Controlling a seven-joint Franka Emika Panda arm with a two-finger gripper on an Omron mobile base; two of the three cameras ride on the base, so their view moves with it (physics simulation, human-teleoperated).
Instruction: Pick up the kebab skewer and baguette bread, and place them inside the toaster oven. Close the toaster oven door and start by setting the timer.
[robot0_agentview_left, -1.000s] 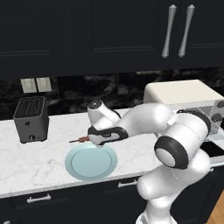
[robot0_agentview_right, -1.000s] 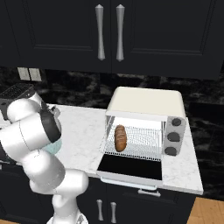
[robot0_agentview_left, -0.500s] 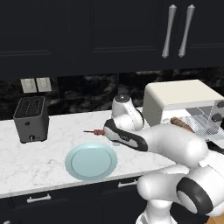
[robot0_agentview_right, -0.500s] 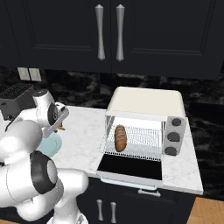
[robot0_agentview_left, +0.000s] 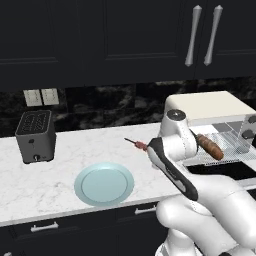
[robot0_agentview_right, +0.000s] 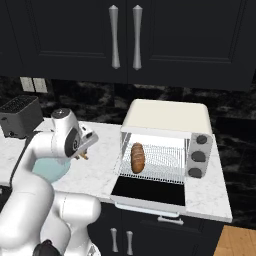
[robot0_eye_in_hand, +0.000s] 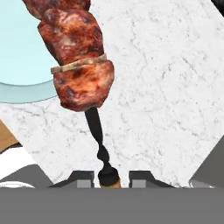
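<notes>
My gripper (robot0_eye_in_hand: 109, 177) is shut on the dark stick end of the kebab skewer (robot0_eye_in_hand: 81, 61), whose reddish-brown chunks hang in front of the hand over the marble counter. In the left base view the kebab skewer (robot0_agentview_left: 136, 144) pokes out to the left of the wrist, above the counter and left of the toaster oven (robot0_agentview_left: 207, 107). The baguette bread (robot0_agentview_right: 137, 156) lies on the wire rack inside the toaster oven (robot0_agentview_right: 167, 117). The toaster oven door (robot0_agentview_right: 150, 192) is folded down flat and open.
A pale blue plate (robot0_agentview_left: 104, 183) sits on the counter near the front edge, left of the arm. A dark slot toaster (robot0_agentview_left: 35, 136) stands at the far left by the wall. Grey knobs (robot0_agentview_right: 198, 156) sit on the oven's right side.
The arm has swung right, from over the plate toward the toaster oven, carrying the kebab skewer. The baguette bread has not moved.
</notes>
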